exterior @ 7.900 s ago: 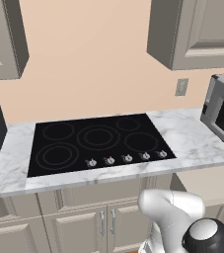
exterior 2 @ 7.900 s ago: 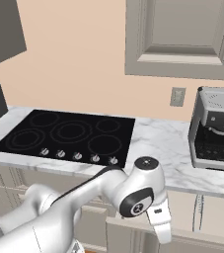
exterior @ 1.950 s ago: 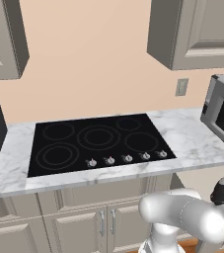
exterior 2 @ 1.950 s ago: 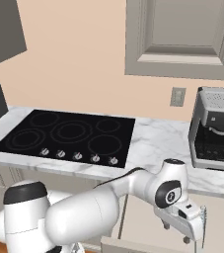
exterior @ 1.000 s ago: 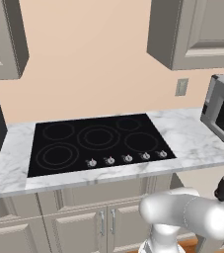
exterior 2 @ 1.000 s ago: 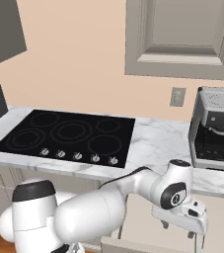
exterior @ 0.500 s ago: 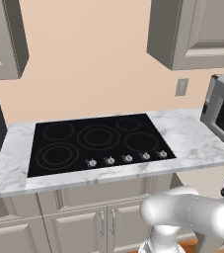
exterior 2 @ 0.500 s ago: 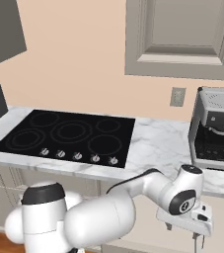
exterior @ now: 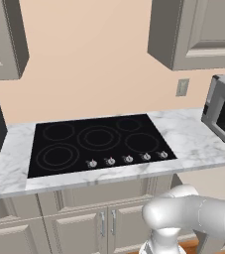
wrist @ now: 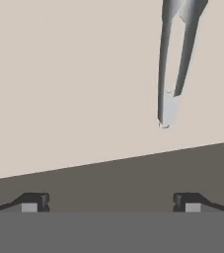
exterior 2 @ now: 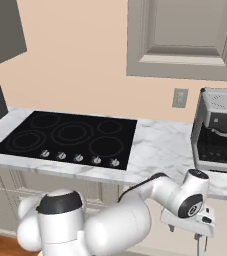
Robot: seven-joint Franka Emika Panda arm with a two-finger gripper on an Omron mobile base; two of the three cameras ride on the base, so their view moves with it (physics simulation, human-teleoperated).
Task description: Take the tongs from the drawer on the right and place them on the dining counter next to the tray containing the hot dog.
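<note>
I am reaching low on the right, below the marble bench [exterior 2: 160, 145] with the black cooktop [exterior 2: 70, 135], and looking down into the drawer [wrist: 74, 84] through my hand view. My jaws [wrist: 111, 201] are standing released at full spread, grasping nothing, the two tips poised above the plain beige floor of the drawer. The tongs [wrist: 175, 59] are lying on that floor, up and to the right of my tips in this view — their two slim arms running away toward the top edge, the near ends pointing back at me. They are well off my centre line, so closing here would catch only air.

To do this step well, I judge I should shift across until the tongs are sitting between my tips, keep my wrist as it is so the jaws close across the narrow arms rather than along them, then drop low enough to take both arms together near their middle — a grip near one end would likely let them tip.

Against the earlier frames, my hand [exterior 2: 192, 220] in the right base view has swung further right and lower, from beneath the cooktop edge to under the coffee machine [exterior 2: 220, 130], while the cooktop and cabinets have kept their places
</note>
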